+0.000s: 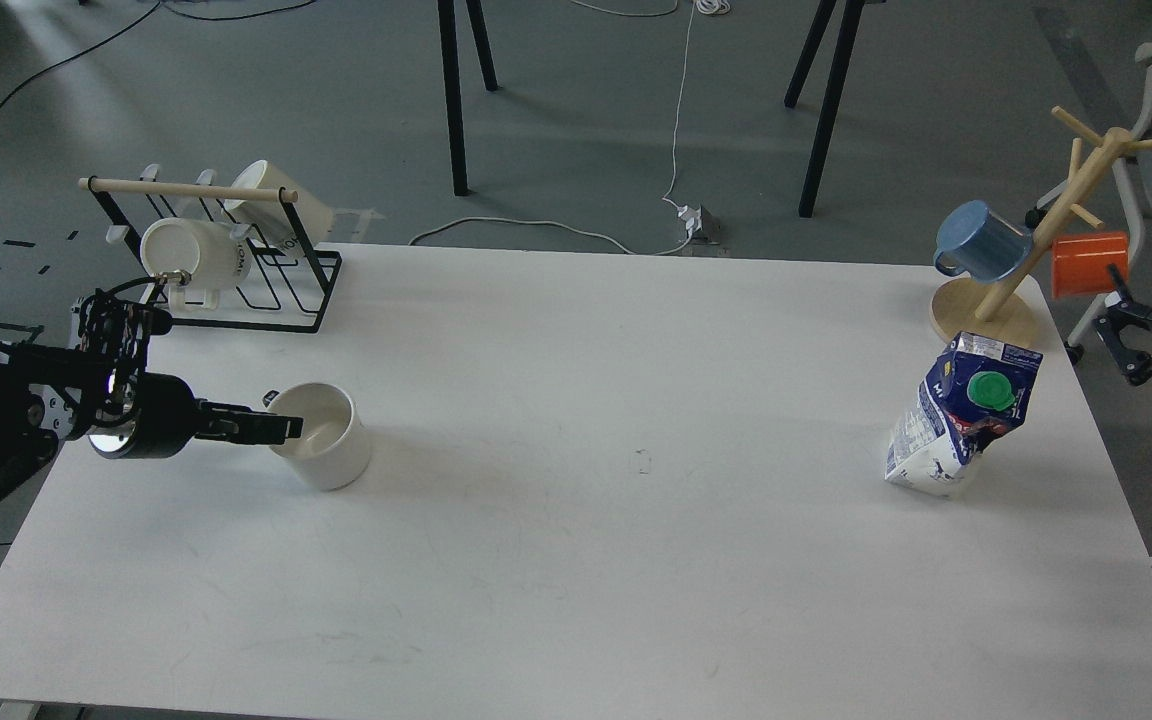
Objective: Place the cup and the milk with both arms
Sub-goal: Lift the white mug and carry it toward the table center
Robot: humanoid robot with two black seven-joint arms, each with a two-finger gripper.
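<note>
Left gripper (281,428) at cup (321,435) rim, table (576,560) left; fingers straddle wall, apparently clamped. Lift vertically, keep level. Milk (961,420) stands far right; right gripper (1121,335) off-table, finger state indeterminate. Grasp carton low.

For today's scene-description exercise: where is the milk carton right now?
In the head view, the milk carton stands upright on the right side of the white table, just in front of the wooden mug tree, far from the cup on the left.
</note>
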